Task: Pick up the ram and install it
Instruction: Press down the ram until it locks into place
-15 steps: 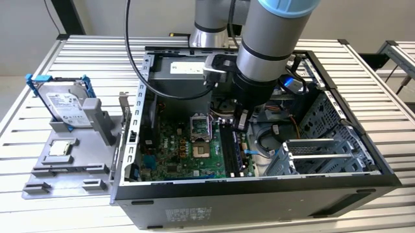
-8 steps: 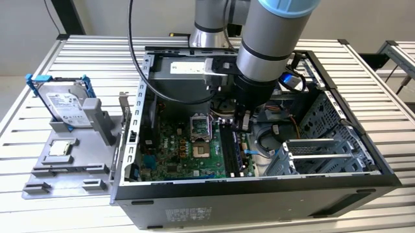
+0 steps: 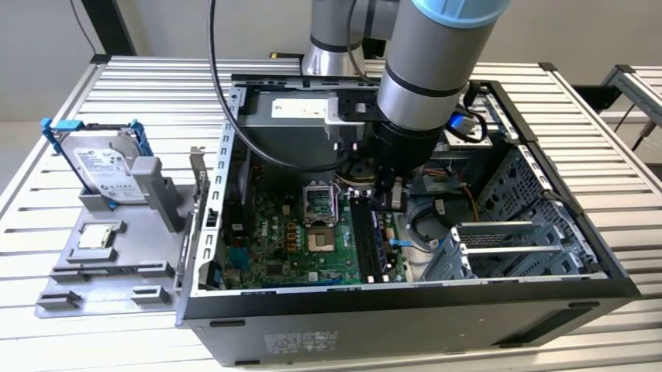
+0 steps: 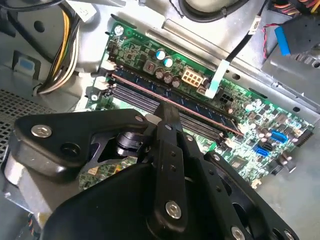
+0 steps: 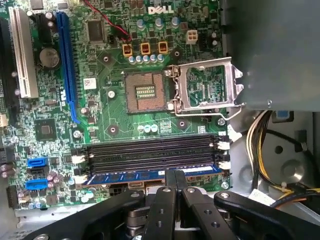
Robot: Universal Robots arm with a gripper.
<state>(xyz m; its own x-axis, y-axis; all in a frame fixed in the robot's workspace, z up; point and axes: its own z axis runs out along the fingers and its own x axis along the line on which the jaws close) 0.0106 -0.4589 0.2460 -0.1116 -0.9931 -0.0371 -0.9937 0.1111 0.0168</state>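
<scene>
The ram (image 5: 125,176) is a long blue-green stick standing in the outermost of the black memory slots (image 5: 150,155) on the green motherboard; in the second wrist view the ram (image 4: 200,107) shows its thin top edge. My gripper (image 5: 176,174) is shut, its black fingertips together at the middle of the stick's top edge, touching it or just above it. The second wrist view shows the gripper (image 4: 167,116) at the same spot. In the exterior view the gripper (image 3: 391,203) reaches down inside the open computer case over the ram (image 3: 383,242).
The processor socket (image 5: 145,92) lies open with its metal lid (image 5: 205,90) flipped up. Yellow and black cables (image 5: 260,145) run beside the slots. A drive cage (image 3: 507,248) fills the case's right in the exterior view. Outside, a grey fixture (image 3: 104,267) carries a hard drive (image 3: 104,167) and a processor chip (image 3: 96,236).
</scene>
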